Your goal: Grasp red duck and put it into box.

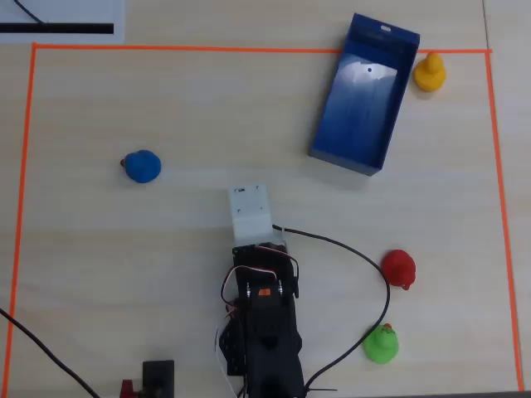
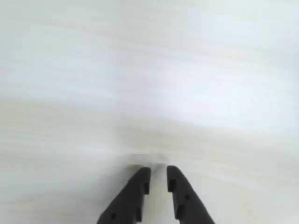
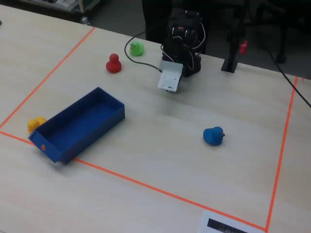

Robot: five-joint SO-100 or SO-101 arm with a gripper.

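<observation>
In the overhead view, from left: my gripper [image 2: 158,176] hangs almost closed and empty over bare table, the box [image 1: 331,133] behind, the red duck [image 1: 398,268] right. I must first turn right and open.

text: none readable | white sheet [image 3: 233,224] at table edge, far from the gripper: dark bar, marks too small to read | box, ducks, arm: no legible labels
</observation>
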